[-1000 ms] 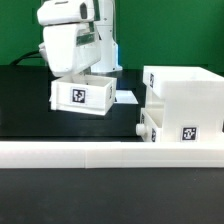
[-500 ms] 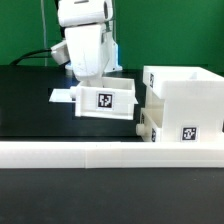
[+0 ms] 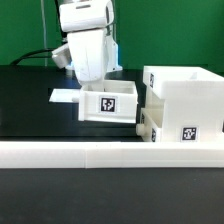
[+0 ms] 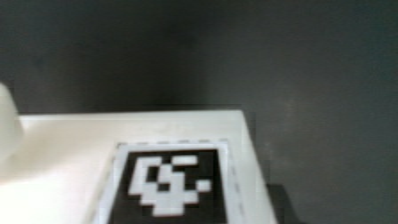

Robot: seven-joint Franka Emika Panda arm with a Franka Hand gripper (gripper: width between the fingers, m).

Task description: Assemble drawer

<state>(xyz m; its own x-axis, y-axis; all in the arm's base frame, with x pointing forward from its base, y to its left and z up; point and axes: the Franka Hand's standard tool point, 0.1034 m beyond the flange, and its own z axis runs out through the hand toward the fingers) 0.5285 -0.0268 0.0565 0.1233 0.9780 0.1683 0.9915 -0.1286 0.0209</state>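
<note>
We observe the gripper (image 3: 95, 88) holding a small tray (image 3: 109, 104) just beside the large shell (image 3: 183, 100); the fingers are nearly closed.

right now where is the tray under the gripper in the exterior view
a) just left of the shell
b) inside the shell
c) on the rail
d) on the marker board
a: the tray sits just at the exterior view's left of the shell, behind the rail.

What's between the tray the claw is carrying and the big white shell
Nothing. In the exterior view the tray sits right beside the shell, their edges meeting or nearly so; I can't tell if they touch.
</note>
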